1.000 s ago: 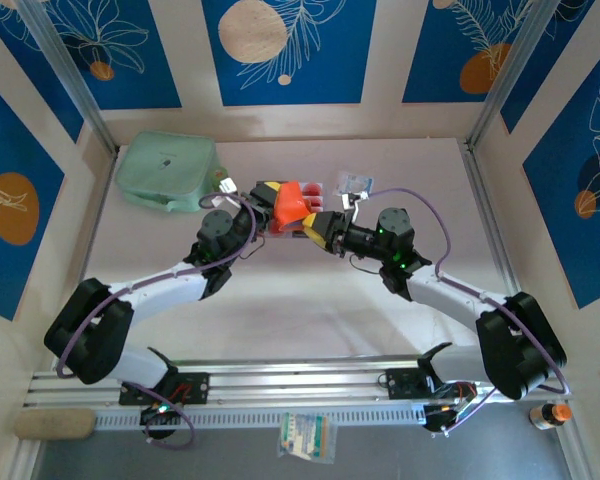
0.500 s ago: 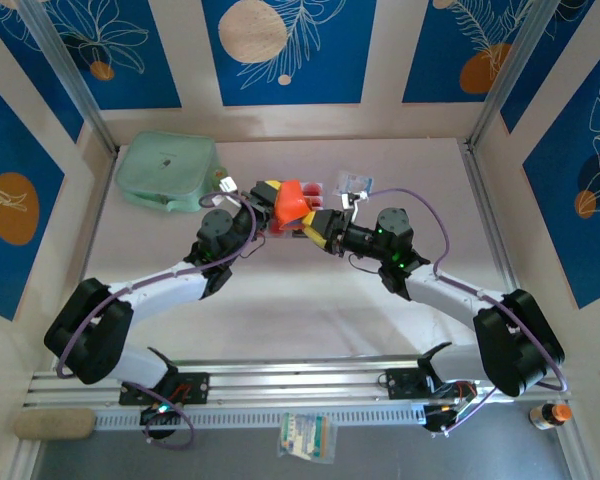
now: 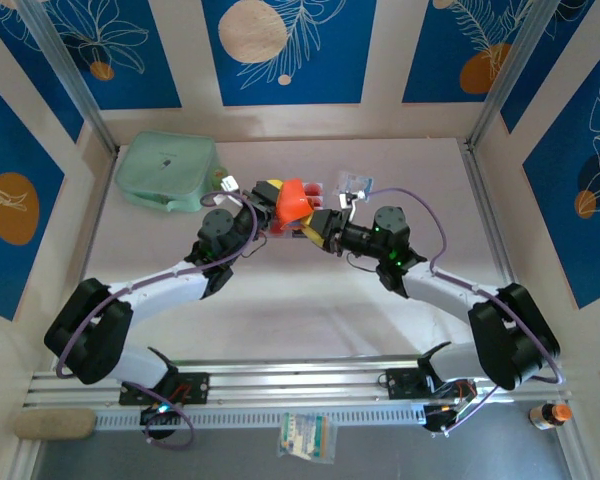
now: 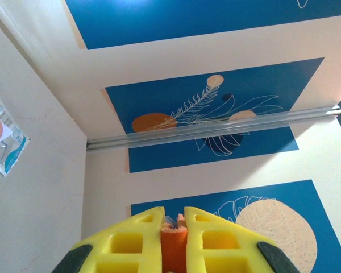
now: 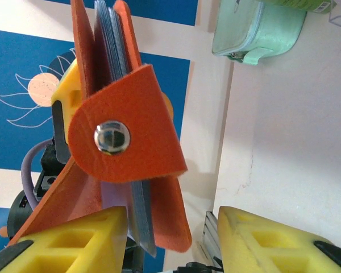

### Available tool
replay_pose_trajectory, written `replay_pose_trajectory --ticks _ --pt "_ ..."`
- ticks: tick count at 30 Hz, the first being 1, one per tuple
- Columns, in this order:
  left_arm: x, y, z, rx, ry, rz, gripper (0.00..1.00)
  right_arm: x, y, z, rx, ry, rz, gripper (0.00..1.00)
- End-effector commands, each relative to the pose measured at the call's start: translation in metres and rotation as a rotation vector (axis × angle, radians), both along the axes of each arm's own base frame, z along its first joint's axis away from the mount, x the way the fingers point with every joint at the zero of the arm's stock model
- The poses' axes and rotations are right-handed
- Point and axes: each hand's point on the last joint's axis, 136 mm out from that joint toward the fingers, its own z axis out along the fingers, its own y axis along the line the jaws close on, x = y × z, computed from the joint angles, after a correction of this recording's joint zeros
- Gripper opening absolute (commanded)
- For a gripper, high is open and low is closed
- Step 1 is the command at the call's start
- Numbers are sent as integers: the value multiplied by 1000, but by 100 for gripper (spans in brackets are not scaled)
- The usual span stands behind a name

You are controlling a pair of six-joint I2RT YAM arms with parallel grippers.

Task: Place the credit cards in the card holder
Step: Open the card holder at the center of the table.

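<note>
With left fingers [image 4: 216,244] pinching the card holder [image 5: 142,114], right fingers [image 5: 261,239] gape beside it, green pouch [image 3: 165,170] nearby.

Your surface [image 3: 310,310] is a pale, matt sheet, walled in on three sides by blue-patterned panels. In its far left corner a mint-green zip pouch [image 3: 167,172] lies flat, close to the back wall. From the right wrist you see one end of that pouch [image 5: 256,28] resting on the same pale sheet. Near the far centre, well apart from the pouch, lie the credit cards [image 3: 355,183] — from the left wrist, a separate packet beside them shows a red round mark and a clear wrap [image 4: 3,136]. The overhead view is too small for you to count them. An aluminium rail [image 3: 300,372] runs along the near edge — both arm bases sit on it.
</note>
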Motion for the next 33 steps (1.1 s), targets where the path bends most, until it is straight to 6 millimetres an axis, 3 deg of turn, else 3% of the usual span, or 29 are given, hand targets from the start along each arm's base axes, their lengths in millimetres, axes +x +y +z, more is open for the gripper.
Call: replay_pose_trajectory --ticks 1,8,10,13,14,20,26,33 --pt "-6 -5 24 -52 -59 -16 0 7 1 24 38 -64 -1 42" --pt "-8 -7 12 -45 -39 -20 0 11 -1 31 49 -77 7 32" --pt "-8 -7 7 -42 -30 -22 0 11 -1 32 49 -79 12 24" --pt "-9 -8 1 -39 -23 -30 0 11 -1 29 47 -76 24 1" --pt "-9 -8 -2 -35 -22 -31 3 11 -1 26 44 -73 27 0" --pt "-18 6 -32 65 -8 -20 97 3 -11 -5 -36 -56 30 0" --pt "-34 34 -57 332 13 -18 100 -17 -22 -41 -202 -82 55 0" --pt "-41 38 -49 903 47 -163 100 -37 -32 -78 -432 -115 76 0"
